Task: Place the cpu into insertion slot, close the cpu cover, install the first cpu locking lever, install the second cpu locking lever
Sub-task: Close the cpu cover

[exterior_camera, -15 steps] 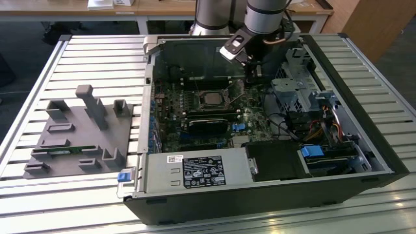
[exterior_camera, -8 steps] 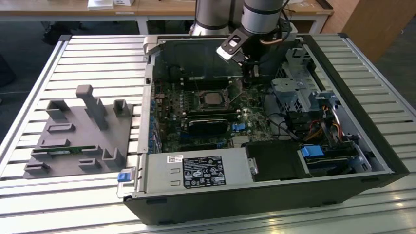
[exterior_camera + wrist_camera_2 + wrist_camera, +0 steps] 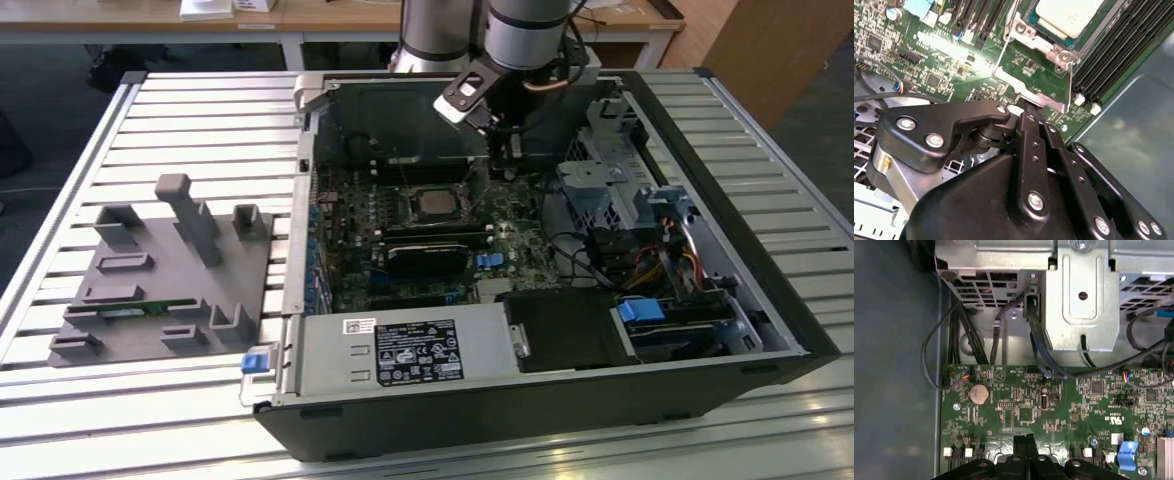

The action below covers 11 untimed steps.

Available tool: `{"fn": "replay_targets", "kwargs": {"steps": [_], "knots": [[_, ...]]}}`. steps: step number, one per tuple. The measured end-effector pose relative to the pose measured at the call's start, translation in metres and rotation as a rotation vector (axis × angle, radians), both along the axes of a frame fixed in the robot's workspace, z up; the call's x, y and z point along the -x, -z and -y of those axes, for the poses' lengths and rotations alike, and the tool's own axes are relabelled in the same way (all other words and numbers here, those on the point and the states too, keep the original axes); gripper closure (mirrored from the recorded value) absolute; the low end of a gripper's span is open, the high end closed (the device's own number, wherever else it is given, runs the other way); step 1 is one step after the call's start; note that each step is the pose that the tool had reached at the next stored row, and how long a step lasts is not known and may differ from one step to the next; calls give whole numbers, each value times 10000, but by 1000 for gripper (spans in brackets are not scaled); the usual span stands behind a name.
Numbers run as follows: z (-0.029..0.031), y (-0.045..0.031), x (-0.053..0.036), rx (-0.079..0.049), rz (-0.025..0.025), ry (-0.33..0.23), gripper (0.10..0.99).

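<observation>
Black metal end effector [image 3: 1029, 119], clenched shut, tips touching the raised, thin silvery windowed cpu cover [image 3: 1026, 92]. The small square silvery-beige cpu [image 3: 1069, 15] sits in the black insertion slot [image 3: 410, 206] on the green circuit board [image 3: 929, 60].

silvery-beige cpu [image 3: 1069, 15] seated flat in black insertion slot [image 3: 1031, 22], silvery windowed cpu cover [image 3: 1019, 86] swung open beside it

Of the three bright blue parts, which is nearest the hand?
The blue connector on the board; the others are a drive clip and a latch at the case's corner.
</observation>
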<state>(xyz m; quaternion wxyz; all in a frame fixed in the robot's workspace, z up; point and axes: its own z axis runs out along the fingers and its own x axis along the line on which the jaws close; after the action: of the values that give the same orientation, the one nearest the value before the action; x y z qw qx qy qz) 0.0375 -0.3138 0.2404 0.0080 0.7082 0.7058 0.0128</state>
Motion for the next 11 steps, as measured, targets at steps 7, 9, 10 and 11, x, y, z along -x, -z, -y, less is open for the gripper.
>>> {"fn": "replay_targets", "kwargs": {"steps": [7,9,10,11], "knots": [[0,0,76,0,0,0,980],[0,0,93,0,0,0,980],[0,0,101,0,0,1,980],[0,0,110,0,0,1,980]]}}
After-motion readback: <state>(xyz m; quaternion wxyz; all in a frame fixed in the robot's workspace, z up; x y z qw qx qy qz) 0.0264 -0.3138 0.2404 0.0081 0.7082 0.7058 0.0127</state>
